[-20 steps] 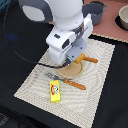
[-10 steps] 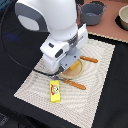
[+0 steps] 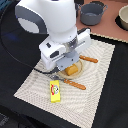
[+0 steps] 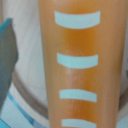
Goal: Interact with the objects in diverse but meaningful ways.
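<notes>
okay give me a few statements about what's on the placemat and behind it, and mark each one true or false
1. The yellow butter block lies on the placemat. True.
2. The grey pot sits on the placemat. False: it stands beyond the mat, on the tan surface at the back.
3. The bread loaf is under the arm, on the round plate. True.
4. The wrist view shows a red ball close up. False: it shows the orange loaf with pale stripes.
5. Both wooden-handled utensils lie on the pot. False: they lie on the mat beside the plate.
</notes>
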